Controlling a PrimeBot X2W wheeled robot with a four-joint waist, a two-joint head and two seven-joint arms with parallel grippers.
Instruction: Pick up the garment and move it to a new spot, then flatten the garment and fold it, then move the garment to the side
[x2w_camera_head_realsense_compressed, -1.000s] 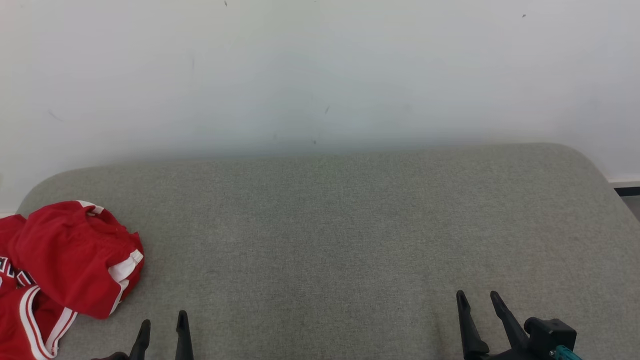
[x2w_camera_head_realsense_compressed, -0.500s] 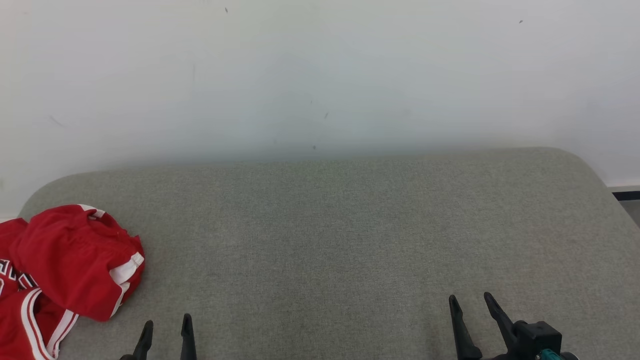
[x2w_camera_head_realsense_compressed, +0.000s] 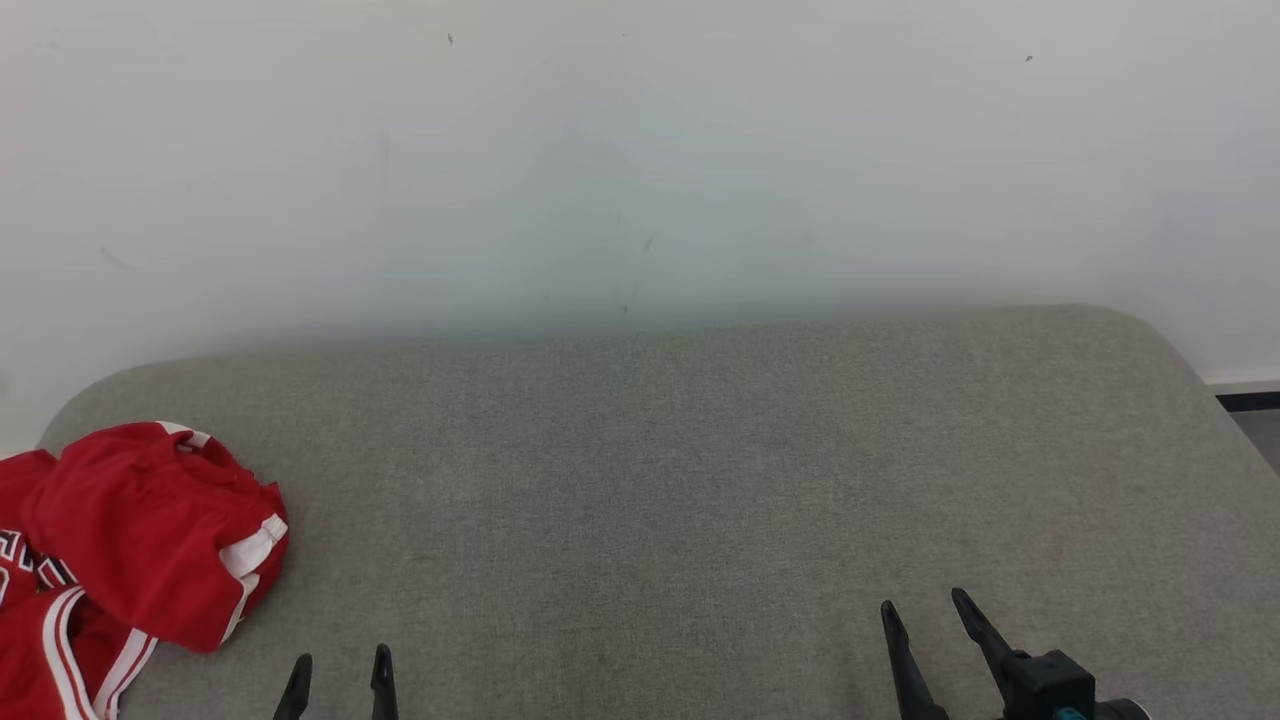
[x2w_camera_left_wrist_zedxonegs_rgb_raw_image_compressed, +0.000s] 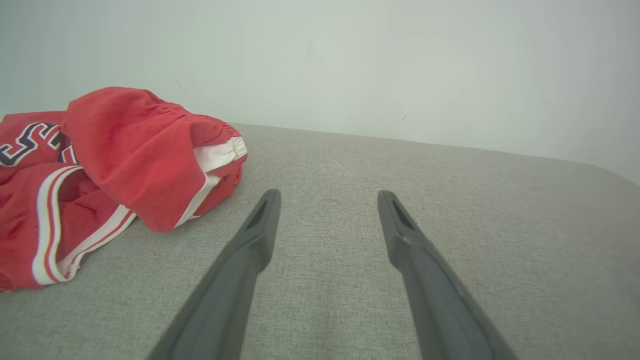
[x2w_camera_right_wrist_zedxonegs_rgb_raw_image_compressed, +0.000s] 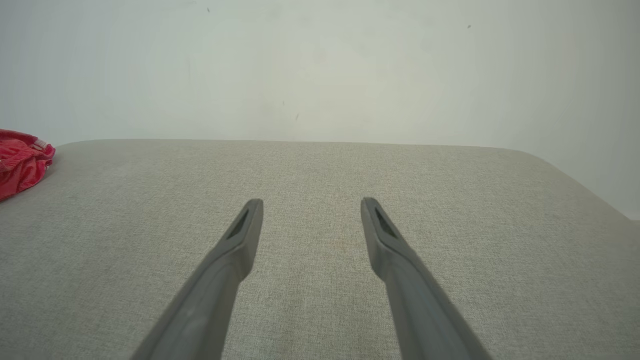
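garment (x2w_camera_head_realsense_compressed: 130, 550), red with white stripes, lies crumpled at the far left end of the grey cushion (x2w_camera_head_realsense_compressed: 650, 470), not yet picked up. left gripper (x2w_camera_head_realsense_compressed: 342, 657) waits near its right side, fingers spread with nothing between them; being nearer, it looks like the arm to reach in. right gripper (x2w_camera_head_realsense_compressed: 922, 600), also spread and empty, sits well apart, beside bare cushion suited to flattening.

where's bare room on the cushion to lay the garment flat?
Bare: the middle and right of the grey cushion, from the red garment across to the rounded right end, bounded by the wall behind and the left gripper and right gripper in front. Crowded: the left end, where the garment lies bunched.
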